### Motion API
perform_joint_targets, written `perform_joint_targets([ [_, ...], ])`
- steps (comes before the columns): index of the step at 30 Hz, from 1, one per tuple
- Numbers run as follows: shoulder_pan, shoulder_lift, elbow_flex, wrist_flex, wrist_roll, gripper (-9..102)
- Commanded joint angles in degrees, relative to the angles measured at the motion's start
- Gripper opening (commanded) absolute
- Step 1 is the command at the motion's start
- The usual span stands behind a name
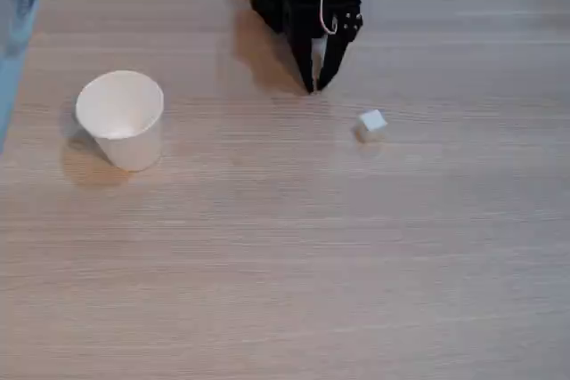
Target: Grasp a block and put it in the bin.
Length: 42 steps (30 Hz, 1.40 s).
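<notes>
Block (371,123) lies free on the desk (356,264), right of the pincer (312,86), whose tips meet, holding nothing. Looks light, rigid (probably slick): pinch 2 opposite flat faces. Cup (122,119) far left.

In the fixed view, the gripper (313,86) is hanging near the far edge of the table (285,264), its fingertips pointing down and meeting close over the tabletop. The block (371,124) is lying on the table to the right of the gripper and a little nearer the camera, close by but apart from the fingertips. The cup (121,119) is standing upright on the table well to the gripper's left, also nearer the camera, with its mouth facing up.
</notes>
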Motion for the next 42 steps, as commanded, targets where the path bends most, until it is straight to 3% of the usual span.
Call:
perform_joint_targets([
  [1,-0.7,0.09,0.7,0.35,0.09,5],
  [6,-0.7,0.09,0.7,0.35,0.18,0],
  [42,0.53,0.09,0.62,0.53,-1.93,2],
])
